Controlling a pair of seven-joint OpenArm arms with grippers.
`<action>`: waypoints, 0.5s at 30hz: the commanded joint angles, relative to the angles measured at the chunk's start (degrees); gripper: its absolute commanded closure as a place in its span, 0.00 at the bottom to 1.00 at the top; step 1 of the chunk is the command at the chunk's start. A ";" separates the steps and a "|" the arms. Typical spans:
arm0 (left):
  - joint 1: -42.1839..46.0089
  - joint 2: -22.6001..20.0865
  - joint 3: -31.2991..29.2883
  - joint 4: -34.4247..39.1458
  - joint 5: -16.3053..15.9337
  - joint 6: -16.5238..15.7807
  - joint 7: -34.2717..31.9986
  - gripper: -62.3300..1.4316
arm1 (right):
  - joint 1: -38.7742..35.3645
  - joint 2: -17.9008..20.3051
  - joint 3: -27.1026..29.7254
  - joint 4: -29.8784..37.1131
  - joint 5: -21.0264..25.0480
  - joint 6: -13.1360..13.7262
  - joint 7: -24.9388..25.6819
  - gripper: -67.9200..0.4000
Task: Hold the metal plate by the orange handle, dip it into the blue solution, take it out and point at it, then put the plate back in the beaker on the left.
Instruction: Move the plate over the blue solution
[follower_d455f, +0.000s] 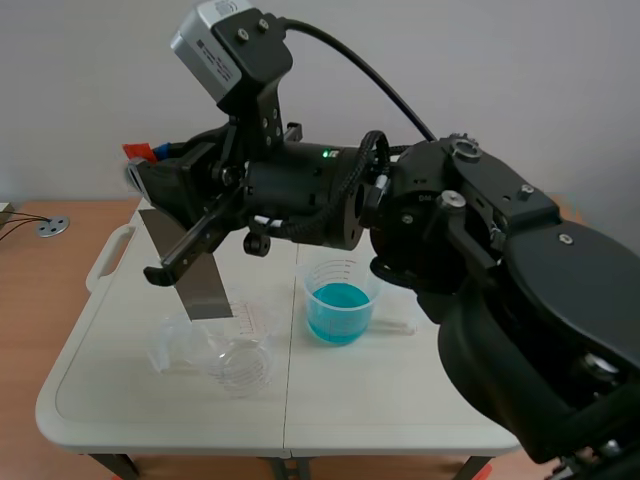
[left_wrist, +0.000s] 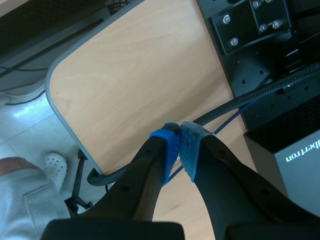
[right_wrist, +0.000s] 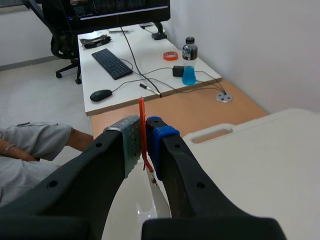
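Thin grey metal plate (follower_d455f: 200, 287) is clamped by its orange handle (right_wrist: 141, 111) in the right gripper (right_wrist: 142, 132) and hung above the clear beaker (follower_d455f: 241, 362) at left. The blue-solution beaker (follower_d455f: 338, 303) is overhung by the right arm. Left gripper (left_wrist: 179, 146) is closed, empty.

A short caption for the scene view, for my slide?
Right gripper holds the metal plate near the clear beaker, beside the blue solution.

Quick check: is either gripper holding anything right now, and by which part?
The right gripper holds the metal plate by its orange handle. The left gripper is shut on nothing.
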 joint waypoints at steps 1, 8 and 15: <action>0.92 -0.17 -0.24 0.72 -0.20 -0.04 -0.31 0.93 | 0.72 0.70 -0.04 2.56 0.81 0.83 0.85 0.98; 0.98 -2.14 -1.90 0.72 -0.42 0.35 -0.31 0.93 | 0.70 3.39 0.13 9.33 0.87 0.83 1.14 0.98; 1.86 -4.04 -8.26 0.79 -0.63 0.96 -0.35 0.93 | 0.72 6.27 1.81 14.05 3.10 0.83 1.11 0.98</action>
